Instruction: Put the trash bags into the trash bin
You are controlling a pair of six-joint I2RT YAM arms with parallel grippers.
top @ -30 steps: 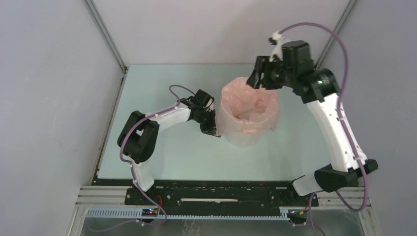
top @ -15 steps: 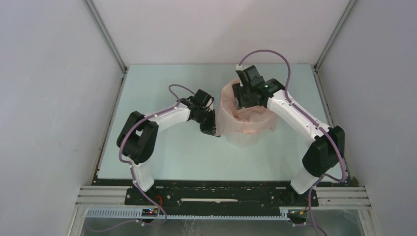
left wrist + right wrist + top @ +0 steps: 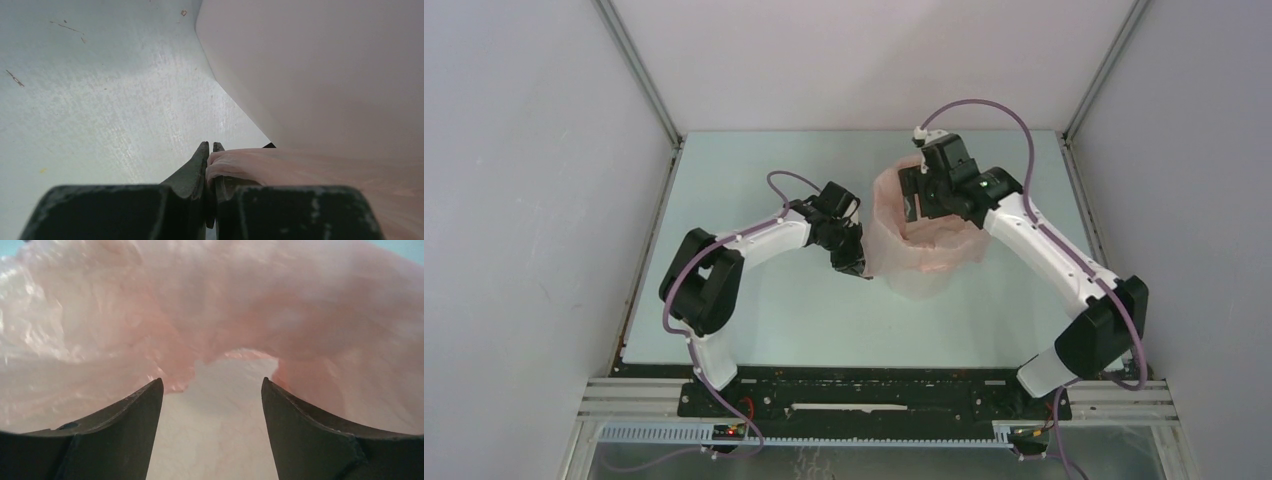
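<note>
Tabletop (image 3: 744, 320), bag (image 3: 894, 250) hiding bin (image 3: 919, 287), left end effector (image 3: 210, 146) pinching it, right end effector (image 3: 212, 381) apart

You have pale green tabletop (image 3: 100, 100) beneath left gripper (image 3: 210, 146); grey walls (image 3: 854, 60), aluminium corner posts (image 3: 639, 70) beyond right gripper (image 3: 212, 385).

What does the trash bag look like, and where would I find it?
Start at the pale green table and find the tall white many-sided plastic bin near its middle. The thin, wrinkly, translucent pale-pink plastic film bag is draped over the bin's rim, lining its mouth. It is the only pink, soft thing there.
</note>
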